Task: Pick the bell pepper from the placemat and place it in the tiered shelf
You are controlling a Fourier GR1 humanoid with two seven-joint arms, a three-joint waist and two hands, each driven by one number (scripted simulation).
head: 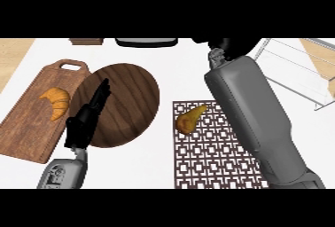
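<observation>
The bell pepper (189, 118), orange-yellow and elongated, lies on the upper left part of the brown patterned placemat (216, 164). The wire tiered shelf (296, 66) stands at the far right. My right forearm crosses the placemat's right side, just right of the pepper. My right hand (221, 47) is well beyond the pepper at the view's top edge, largely cut off. My left hand (87, 119) rests over a dark oval wooden plate (134, 102), fingers straight, holding nothing.
A wooden cutting board (29, 128) at the left carries a croissant (57, 102). The oval plate overlaps the board's right side. A small brown object (86, 41) and a dark-rimmed item (147, 42) sit at the back edge.
</observation>
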